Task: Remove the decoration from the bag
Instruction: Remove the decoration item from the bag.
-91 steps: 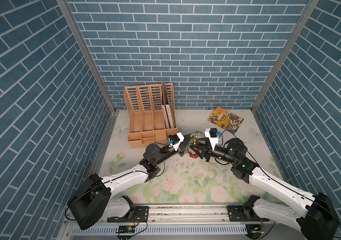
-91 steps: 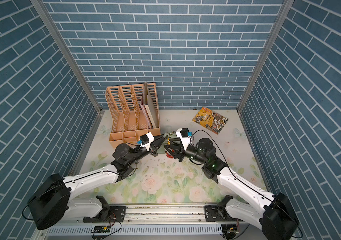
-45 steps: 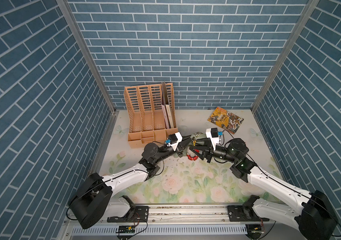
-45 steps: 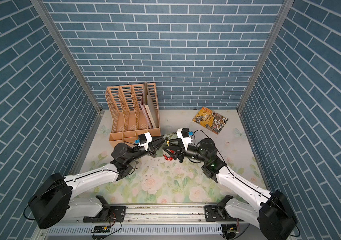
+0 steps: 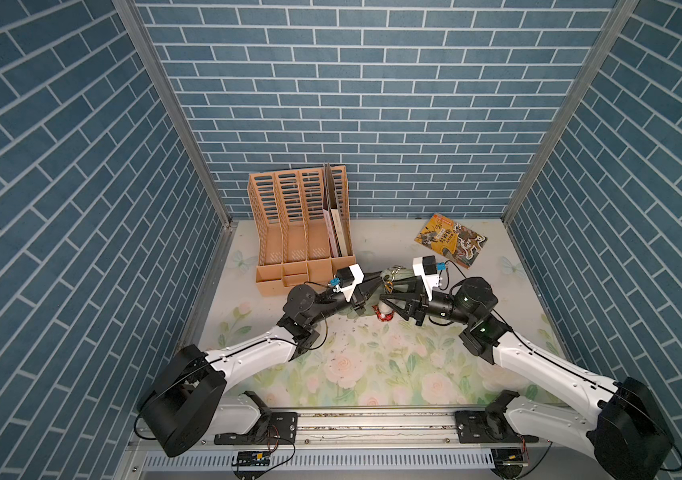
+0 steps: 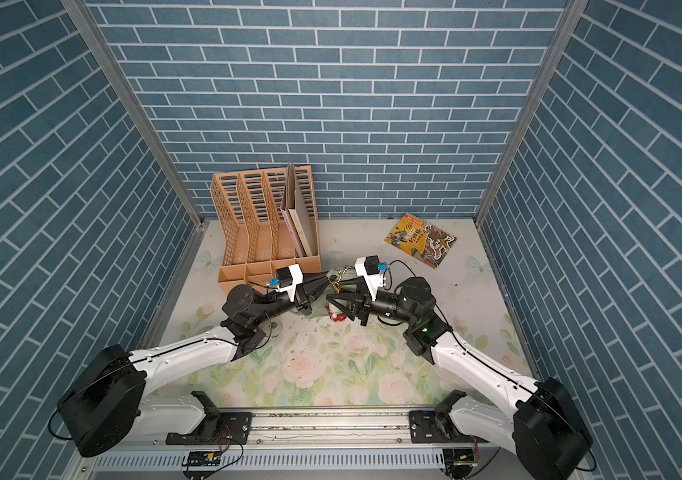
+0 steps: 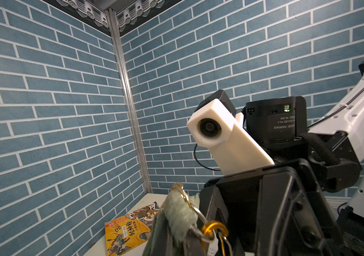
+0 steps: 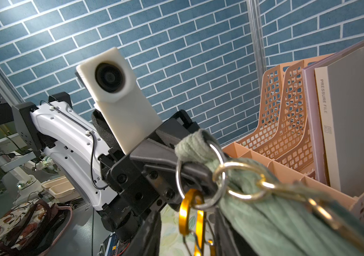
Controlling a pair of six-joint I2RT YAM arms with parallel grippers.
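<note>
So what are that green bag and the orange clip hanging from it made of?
The bag looks like soft fabric, matte and fuzzy, slumping in folds. The clip seems metal with a glossy orange-gold finish, given its bright glints, though plastic is possible. The ring holding it looks like polished silvery metal.

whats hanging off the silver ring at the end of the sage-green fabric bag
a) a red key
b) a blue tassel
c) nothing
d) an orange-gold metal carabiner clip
d: the right wrist view shows an orange-gold metal carabiner clip looped through the silver ring on the sage-green fabric bag.
</note>
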